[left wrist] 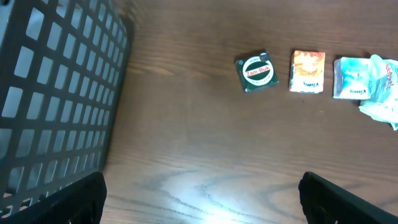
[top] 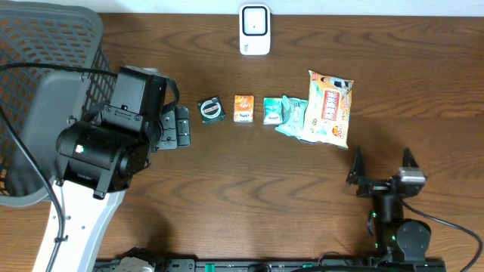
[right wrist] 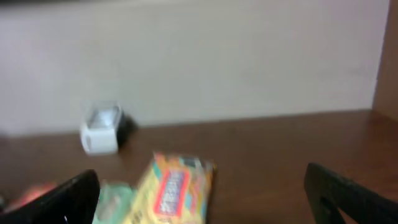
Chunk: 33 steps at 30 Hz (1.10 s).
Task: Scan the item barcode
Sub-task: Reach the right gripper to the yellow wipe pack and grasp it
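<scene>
Overhead view: five small goods are laid in a row across the middle of the brown worktop (top: 249, 204); none is held.

- Left to right are noted: a green tin (top: 211, 110), an orange packet (top: 243, 108), a green packet (top: 272, 109), a crumpled pale-blue wrapper (top: 291, 118) and a large yellow snack bag (top: 329, 108). The wrapper is touched by the green packet on one side and is partly overlapped by the bag on the other.
- A white scanner (top: 255, 30) is stood at the far edge of the worktop, well apart from the row.
- A black mesh basket (top: 45, 45) is seen at the left end.
- Left pincer (top: 181, 127): spread wide, nothing gripped, held just beside the green tin on its left. In the left wrist view the tin, the orange packet and the green packet are seen ahead, and only bare wood lies between the two fingers.
- Right pincer (top: 382, 162): spread wide, nothing gripped, placed near the front edge and apart from the snack bag. In the right wrist view (blurred) the bag is seen ahead between the fingers, with the scanner farther back by the wall.
</scene>
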### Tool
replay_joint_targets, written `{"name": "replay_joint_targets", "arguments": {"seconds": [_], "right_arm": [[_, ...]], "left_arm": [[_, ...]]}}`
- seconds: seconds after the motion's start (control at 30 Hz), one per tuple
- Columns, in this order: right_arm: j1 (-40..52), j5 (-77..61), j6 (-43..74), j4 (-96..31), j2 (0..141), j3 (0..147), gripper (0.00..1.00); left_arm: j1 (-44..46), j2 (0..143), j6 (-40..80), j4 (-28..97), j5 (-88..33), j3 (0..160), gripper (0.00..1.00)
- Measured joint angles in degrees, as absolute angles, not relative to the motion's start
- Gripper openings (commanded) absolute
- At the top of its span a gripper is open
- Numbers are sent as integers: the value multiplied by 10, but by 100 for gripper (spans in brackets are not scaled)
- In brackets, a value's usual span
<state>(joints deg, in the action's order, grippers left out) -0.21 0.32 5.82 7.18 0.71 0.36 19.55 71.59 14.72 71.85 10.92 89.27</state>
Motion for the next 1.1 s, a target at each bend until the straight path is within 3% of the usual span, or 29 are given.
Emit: {"name": "replay_joint_targets", "arguments": {"seconds": [0.3, 0.5, 0.77, 1.1], "right_arm": [[-2, -8, 153, 412, 7, 4, 99], [-2, 7, 164, 470, 13, 44, 99], [-2, -23, 66, 382, 152, 265, 99], [-2, -57, -107, -100, 506, 604, 99]], "left_arm": [[196, 716, 147, 719, 111, 893, 98], [196, 716, 147, 719, 111, 893, 98], [196, 716, 147, 719, 111, 893, 98], [196, 716, 147, 719, 111, 893, 98]]}}
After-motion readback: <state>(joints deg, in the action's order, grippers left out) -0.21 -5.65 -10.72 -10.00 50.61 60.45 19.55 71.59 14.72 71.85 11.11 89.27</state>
